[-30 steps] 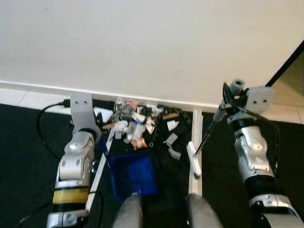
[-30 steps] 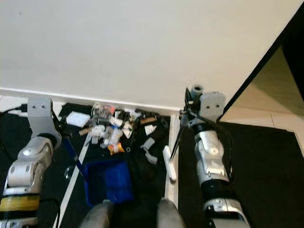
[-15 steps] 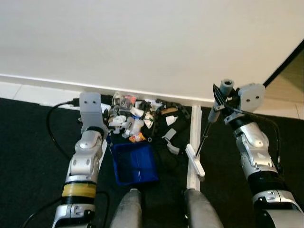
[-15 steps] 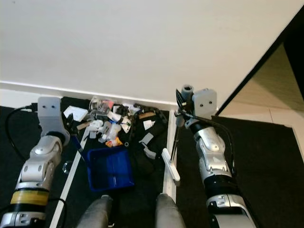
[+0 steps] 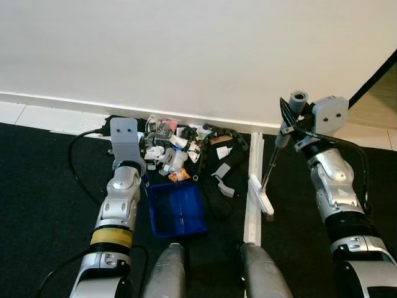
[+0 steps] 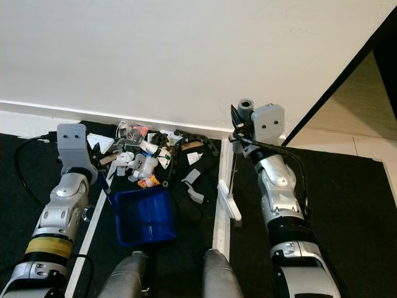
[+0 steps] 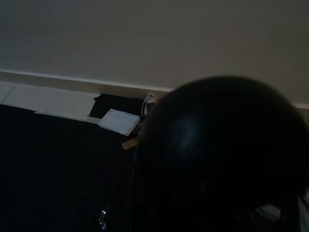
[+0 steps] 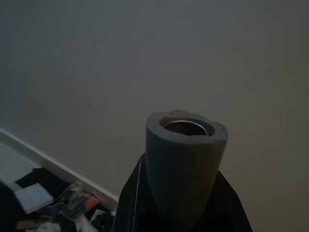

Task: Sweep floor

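Note:
A blue dustpan (image 5: 177, 208) lies on the black floor mat, its open edge just short of a litter pile (image 5: 174, 144) of wrappers and scraps against the baseboard. My left gripper (image 5: 141, 180) is down at the pan's blue handle (image 6: 106, 187), shut on it; a dark round shape (image 7: 217, 159) blocks the left wrist view. My right gripper (image 5: 286, 123) is shut on the broom's grey foam handle (image 8: 186, 164). A thin rod runs down to the white brush head (image 5: 261, 196), right of the pile.
A white strip (image 5: 254, 167) runs between the black mats. Dark cloth (image 5: 218, 169) lies between pile and strip. A black cable (image 5: 75, 162) loops at the left. My knees (image 5: 167, 273) show at the bottom. A doorway with tan floor (image 6: 366, 105) opens at the right.
The camera has shifted. The left arm has pushed the dustpan forward, closer to the litter pile. The brush head has swung slightly right, off the white strip.

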Motion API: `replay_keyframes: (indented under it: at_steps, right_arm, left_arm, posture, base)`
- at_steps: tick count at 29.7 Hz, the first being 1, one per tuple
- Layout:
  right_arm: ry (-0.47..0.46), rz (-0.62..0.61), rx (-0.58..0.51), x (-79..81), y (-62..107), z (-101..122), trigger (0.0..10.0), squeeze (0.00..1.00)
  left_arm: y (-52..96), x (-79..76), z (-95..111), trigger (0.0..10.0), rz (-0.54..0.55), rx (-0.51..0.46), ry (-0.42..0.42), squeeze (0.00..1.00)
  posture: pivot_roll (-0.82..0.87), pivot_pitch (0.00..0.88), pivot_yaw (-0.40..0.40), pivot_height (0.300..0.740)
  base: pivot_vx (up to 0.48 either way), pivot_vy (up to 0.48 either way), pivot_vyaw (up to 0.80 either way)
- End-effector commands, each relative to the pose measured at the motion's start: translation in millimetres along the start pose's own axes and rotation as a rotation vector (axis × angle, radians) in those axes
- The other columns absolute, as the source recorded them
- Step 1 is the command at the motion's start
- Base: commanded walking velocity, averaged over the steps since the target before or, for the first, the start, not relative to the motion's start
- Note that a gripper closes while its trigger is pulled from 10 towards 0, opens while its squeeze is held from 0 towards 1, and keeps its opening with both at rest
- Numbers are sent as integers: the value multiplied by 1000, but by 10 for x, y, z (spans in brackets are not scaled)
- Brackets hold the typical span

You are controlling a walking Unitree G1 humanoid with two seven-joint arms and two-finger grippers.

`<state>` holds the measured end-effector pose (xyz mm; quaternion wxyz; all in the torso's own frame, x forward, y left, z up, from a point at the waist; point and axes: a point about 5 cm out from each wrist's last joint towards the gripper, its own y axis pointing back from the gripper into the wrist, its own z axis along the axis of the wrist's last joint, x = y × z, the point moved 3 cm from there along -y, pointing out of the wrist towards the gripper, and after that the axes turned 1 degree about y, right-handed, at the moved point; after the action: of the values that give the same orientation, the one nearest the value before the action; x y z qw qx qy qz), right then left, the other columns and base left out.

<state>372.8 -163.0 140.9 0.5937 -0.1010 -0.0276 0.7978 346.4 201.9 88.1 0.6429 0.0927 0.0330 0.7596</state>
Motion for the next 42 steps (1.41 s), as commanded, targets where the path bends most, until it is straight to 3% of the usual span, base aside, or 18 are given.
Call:
replay_keyframes:
  at_steps: [1,4,6,17,23,26,27,29,31,33,36,40,42]
  right_arm:
    - [-26,11,-18,57,-18,-2,10000,0]
    - [-52,26,2,165,-37,-90,10000,0]
    - [-150,29,5,245,-85,-122,10000,0]
    - [-158,75,-13,347,-156,-36,10000,0]
    - [-158,40,-29,213,-229,61,10000,0]
    - [-116,-20,-48,-13,-223,150,10000,0]
    - [-116,-20,-48,-13,-223,150,10000,0]
    - [-85,-94,-66,-199,-174,203,10000,0]
    - [-84,-126,-70,-247,-142,201,10000,0]
    - [-129,-166,-82,-175,-110,179,10000,0]
    - [-175,-161,-70,135,-117,95,10000,0]
    - [-199,-164,-47,264,-116,24,10000,0]
    - [-232,-163,-6,438,-104,-92,10000,0]
  left_arm:
    - [58,-40,-136,10000,-6,30,-10,0]
    - [104,-54,-156,10000,-19,26,-6,0]
    - [169,-54,-114,10000,-48,9,7,0]
    - [291,-51,-13,10000,-70,-19,41,0]
    - [241,-183,83,10000,-86,-42,71,0]
    - [237,-202,106,10000,-90,-40,77,0]
    - [237,-202,106,10000,-90,-40,77,0]
    - [237,-207,92,10000,-88,-34,80,0]
    - [238,-214,81,10000,-89,-30,81,0]
    - [240,-229,60,10000,-93,-23,82,0]
    - [232,-250,49,10000,-102,-20,77,0]
    - [223,-253,53,10000,-103,-20,73,0]
    - [214,-249,61,10000,-105,-21,68,0]
  posture:
    - [-21,247,-3,740]
    - [28,269,6,740]
    - [63,288,16,740]
    - [76,293,15,740]
    - [51,281,-3,740]
    - [29,279,-11,740]
    - [29,279,-11,740]
    - [14,276,-13,740]
    - [14,276,-13,740]
    - [7,274,-3,740]
    - [10,271,3,740]
    - [14,267,7,740]
    - [16,266,9,740]
  base:
    - [0,0,0]
    - [0,0,0]
    - [0,0,0]
    - [0,0,0]
    - [0,0,0]
    - [0,0,0]
    - [0,0,0]
    - [0,0,0]
    - [0,0,0]
    - [0,0,0]
    - [0,0,0]
    - [0,0,0]
    - [0,0,0]
